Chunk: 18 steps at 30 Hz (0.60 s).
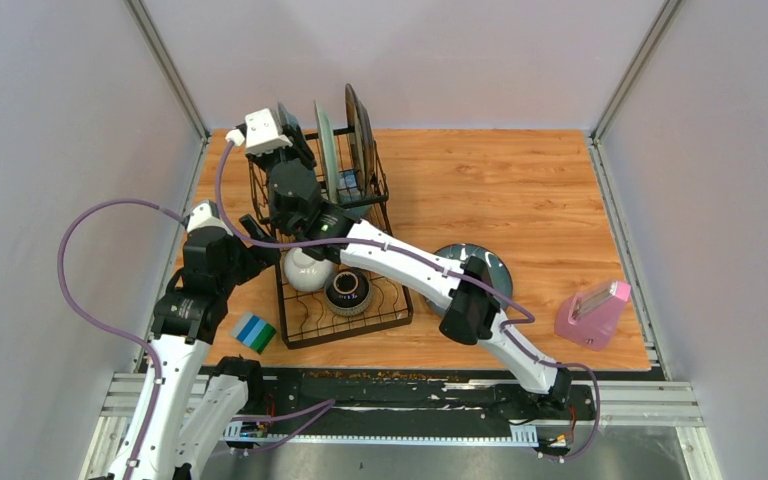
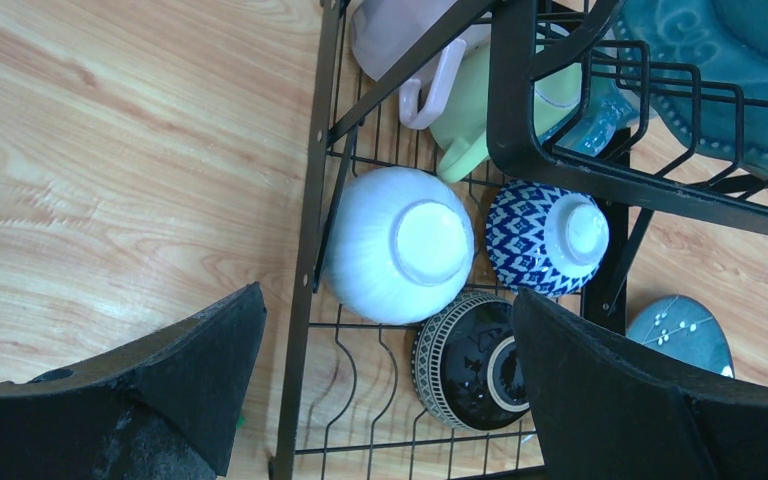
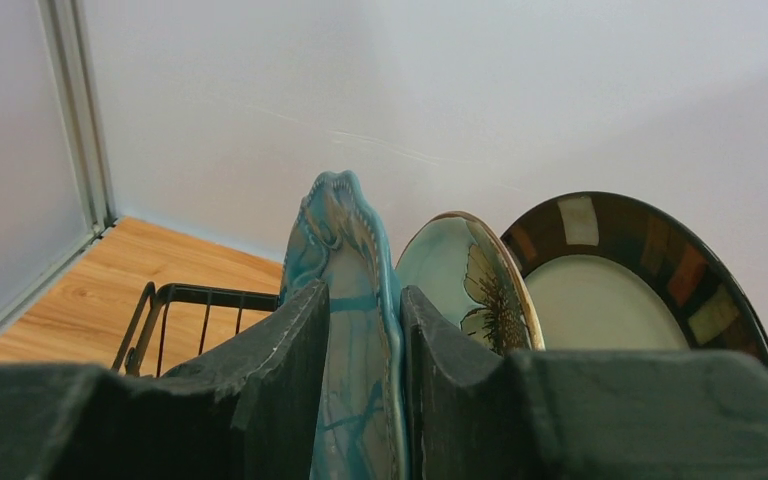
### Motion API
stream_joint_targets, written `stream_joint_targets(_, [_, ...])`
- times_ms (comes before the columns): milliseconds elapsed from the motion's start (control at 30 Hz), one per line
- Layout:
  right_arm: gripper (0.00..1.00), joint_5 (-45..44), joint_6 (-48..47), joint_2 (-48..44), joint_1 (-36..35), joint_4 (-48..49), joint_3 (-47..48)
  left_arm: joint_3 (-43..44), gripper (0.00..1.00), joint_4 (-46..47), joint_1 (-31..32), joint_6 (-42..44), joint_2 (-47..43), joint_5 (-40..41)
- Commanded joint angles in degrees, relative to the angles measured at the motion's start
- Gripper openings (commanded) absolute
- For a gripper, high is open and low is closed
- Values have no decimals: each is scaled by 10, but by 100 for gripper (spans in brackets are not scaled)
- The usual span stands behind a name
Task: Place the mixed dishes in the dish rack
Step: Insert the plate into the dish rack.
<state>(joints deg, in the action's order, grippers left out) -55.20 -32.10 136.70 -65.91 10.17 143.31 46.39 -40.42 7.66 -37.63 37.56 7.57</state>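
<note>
The black wire dish rack (image 1: 305, 322) stands at the left of the table. Its tall section holds upright plates. My right gripper (image 1: 298, 140) (image 3: 365, 300) is closing on the rim of the teal plate (image 1: 326, 152) (image 3: 345, 230). Behind it stand a pale green flower plate (image 3: 460, 275) and a black-rimmed cream plate (image 3: 610, 300). My left gripper (image 1: 263, 248) (image 2: 385, 310) hangs open and empty over the lower tray. That tray holds upturned bowls: white (image 2: 400, 245), blue patterned (image 2: 545, 240) and dark (image 2: 470, 360). A pink mug (image 2: 400, 40) and a green mug (image 2: 475, 115) sit beside them.
A dark blue-grey plate (image 1: 495, 262) (image 2: 680, 335) lies on the table right of the rack, partly under my right arm. A blue-green striped sponge (image 1: 254, 333) lies by the rack's near left corner. A pink container (image 1: 592, 312) stands at the right edge.
</note>
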Motion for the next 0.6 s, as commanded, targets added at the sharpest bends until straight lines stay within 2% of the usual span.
stream_joint_targets(0, [31, 32, 54, -54, -12, -31, 8, 6, 100, 21, -5, -1, -5, -3])
stream_joint_targets(233, [21, 89, 118, -99, -13, -98, -12, 7, 100, 20, -5, 0, -6, -3])
stream_joint_targets(367, [20, 126, 168, -127, -13, -162, -24, 7, 100, 17, -5, 1, -10, -2])
stream_joint_targets(567, [21, 163, 178, -140, -11, -208, -33, 14, 100, 11, -5, 8, -15, -4])
